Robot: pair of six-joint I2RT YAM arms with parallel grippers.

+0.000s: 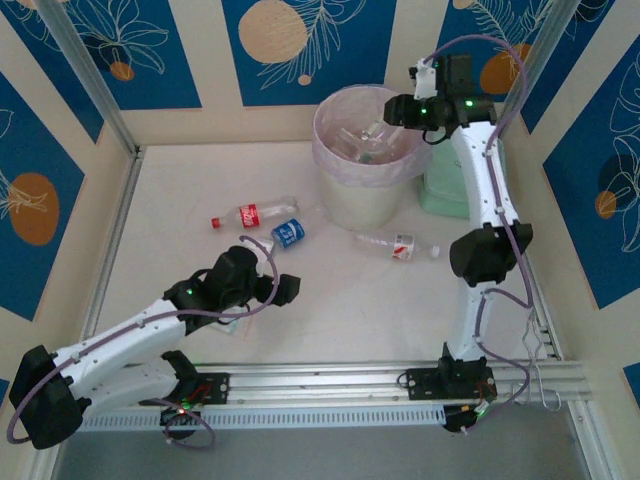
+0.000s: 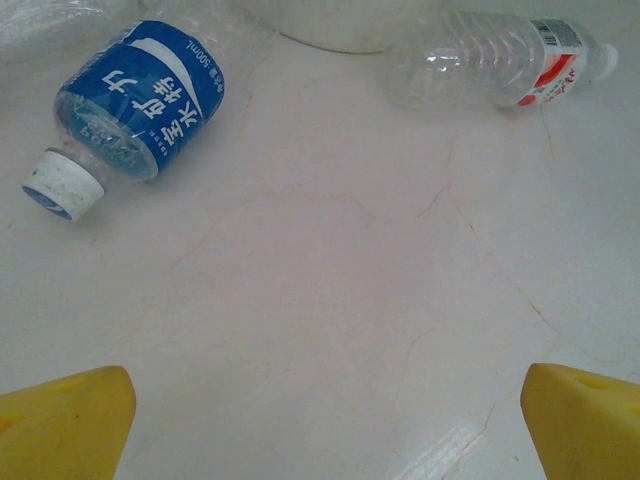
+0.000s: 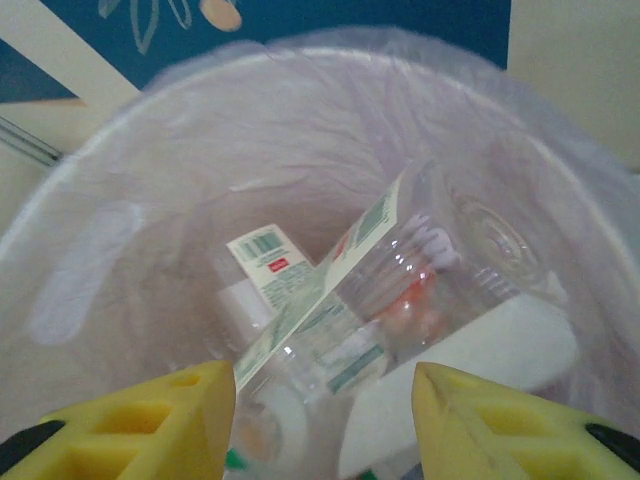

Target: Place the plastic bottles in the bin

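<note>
left fingers (image 2: 70, 420) wide, empty | blue-label bottle (image 2: 140, 100) on surface (image 2: 330, 280), upper left of wrist frame, axis diagonal, cap toward lower left; left arm nearer | right fingers (image 3: 160, 425) half open, empty over bin (image 1: 345, 195), top centre

You see a smooth, pale tabletop (image 2: 330, 300), faintly glossy, with fine hairline cracks. The blue-labelled bottle (image 2: 135, 100) is clear ribbed plastic with a shiny film label. The bin (image 1: 360, 205) is smooth cream plastic, lined with a thin, crinkled translucent bag (image 3: 200, 150). The left gripper (image 2: 327, 425) has matt yellow fingers (image 2: 60, 425).
</note>
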